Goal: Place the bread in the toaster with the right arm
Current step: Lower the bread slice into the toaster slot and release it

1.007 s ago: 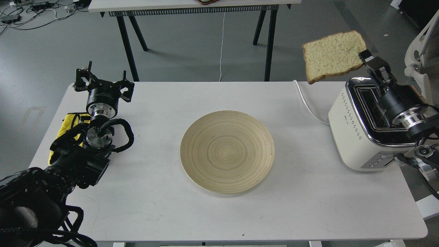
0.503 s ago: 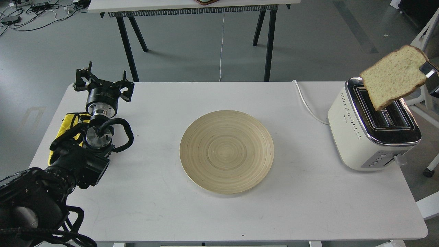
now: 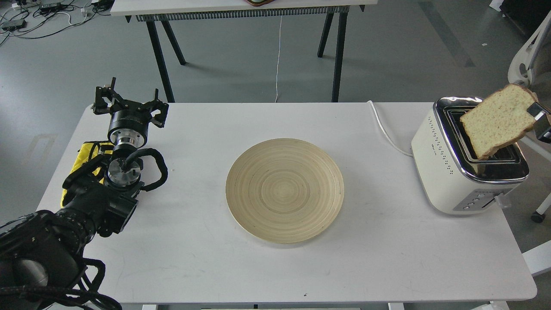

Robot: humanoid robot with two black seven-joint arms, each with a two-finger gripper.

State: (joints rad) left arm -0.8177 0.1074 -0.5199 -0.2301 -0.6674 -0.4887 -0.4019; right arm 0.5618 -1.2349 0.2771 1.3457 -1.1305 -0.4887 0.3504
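Looks like a robotics lab or test space, not anybody's kitchen. Bare grey concrete floor point(image 3: 241, 64), a plain white worktop point(image 3: 366, 241) with a second trestle-leg table point(image 3: 241, 6) behind it, and a tangle of loose cables and power adapters point(image 3: 38, 13) lying on the floor in the far corner. An office chair base point(image 3: 538, 213) pokes in at the right.

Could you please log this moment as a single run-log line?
phase: inserting | right gripper: holds bread tilted, low corner at toaster slot | left gripper: open, idle | plate: bare
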